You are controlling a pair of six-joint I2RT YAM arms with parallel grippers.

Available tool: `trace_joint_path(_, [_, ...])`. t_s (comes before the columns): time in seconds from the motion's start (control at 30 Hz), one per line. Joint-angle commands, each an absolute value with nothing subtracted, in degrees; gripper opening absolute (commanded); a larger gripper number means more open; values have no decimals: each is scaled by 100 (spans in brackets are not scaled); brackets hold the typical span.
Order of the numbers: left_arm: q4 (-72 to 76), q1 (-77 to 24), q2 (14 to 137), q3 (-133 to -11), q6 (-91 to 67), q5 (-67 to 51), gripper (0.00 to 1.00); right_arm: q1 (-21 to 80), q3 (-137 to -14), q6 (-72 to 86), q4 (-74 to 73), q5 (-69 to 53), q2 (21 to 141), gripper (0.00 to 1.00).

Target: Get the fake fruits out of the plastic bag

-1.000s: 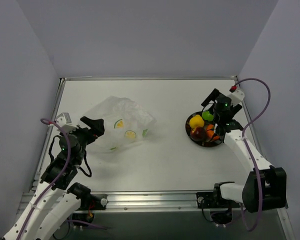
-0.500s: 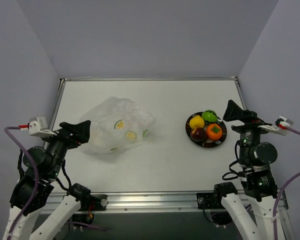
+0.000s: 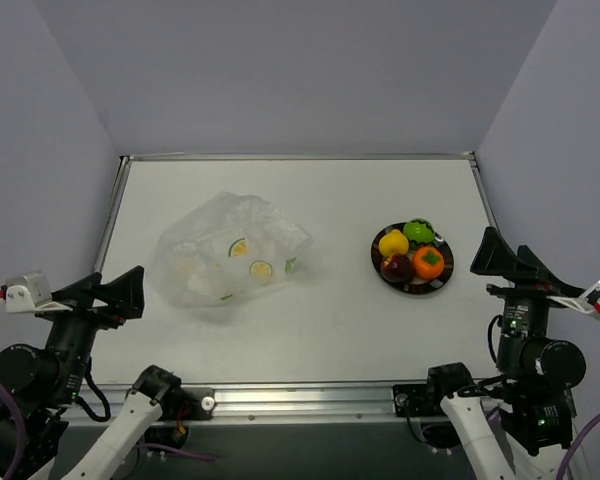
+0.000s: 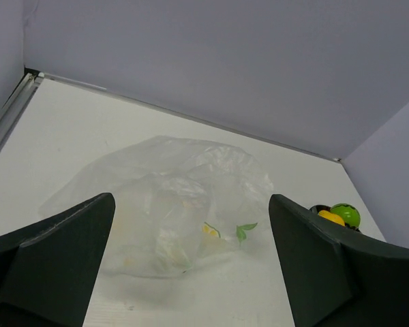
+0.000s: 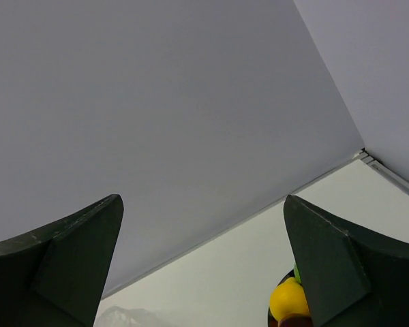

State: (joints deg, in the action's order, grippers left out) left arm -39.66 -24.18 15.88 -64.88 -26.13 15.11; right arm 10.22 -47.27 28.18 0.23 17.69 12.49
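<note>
The white table (image 3: 330,330) fills most of the room in front of me. The plastic bag (image 3: 230,260) is the biggest thing on it, lying slack and crumpled towards nine o'clock from the table's middle, with its citrus print facing up. It looks loosely puffed up. Through the film I can see only faint yellowish marks, and I cannot tell whether they are print or a last fruit.

The left gripper (image 3: 118,290) hangs at about nine o'clock, by the left edge, with its fingers spread wide and nothing between them. It points at the bag but is well apart from it. The right gripper (image 3: 505,262) hangs at about three o'clock, likewise spread and empty, just beside the dark plate (image 3: 380,268) without touching it.

The plate lies at three o'clock and holds four fruits packed close together: a yellow one (image 3: 393,243), a green one (image 3: 418,231), an orange one (image 3: 428,263) and a dark red one (image 3: 397,268).

To my eye the emptying is done or nearly so. To finish well, I would have the left pincer pinch a loose fold and lift gently to check for any weight in the bag. The right one should stay clear of the plate so that nothing rolls off.
</note>
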Motion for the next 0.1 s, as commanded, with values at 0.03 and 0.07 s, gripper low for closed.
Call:
trace_joint_path(0.03, [-4192,-2382,1635,-6460,-2382,1608,94,1037,-4807,2707,53,1802,1432,100])
trace_joint_path(0.07, [-4184,-2373,1687,-6495,-2356,1574,94,1037,-4938,2698,53,1784,1467,100])
